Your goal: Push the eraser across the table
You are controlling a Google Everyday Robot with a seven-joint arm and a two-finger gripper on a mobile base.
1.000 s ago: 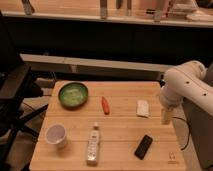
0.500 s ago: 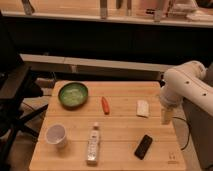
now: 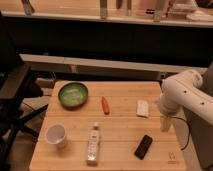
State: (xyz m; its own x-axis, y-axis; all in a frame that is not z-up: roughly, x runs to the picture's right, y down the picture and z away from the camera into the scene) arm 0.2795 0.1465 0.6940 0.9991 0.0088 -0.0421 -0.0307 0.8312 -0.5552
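Note:
The eraser (image 3: 143, 146) is a small flat black block lying on the light wooden table (image 3: 120, 131), near its front right part. My gripper (image 3: 165, 124) hangs from the white arm (image 3: 185, 95) over the table's right edge, behind and to the right of the eraser, apart from it.
A green bowl (image 3: 73, 95) sits at the back left, a small red-orange item (image 3: 105, 105) in the middle, a small white block (image 3: 142, 108) at the right. A white cup (image 3: 56, 135) and a lying white bottle (image 3: 93, 145) are at the front left. A dark chair (image 3: 15, 100) stands to the left.

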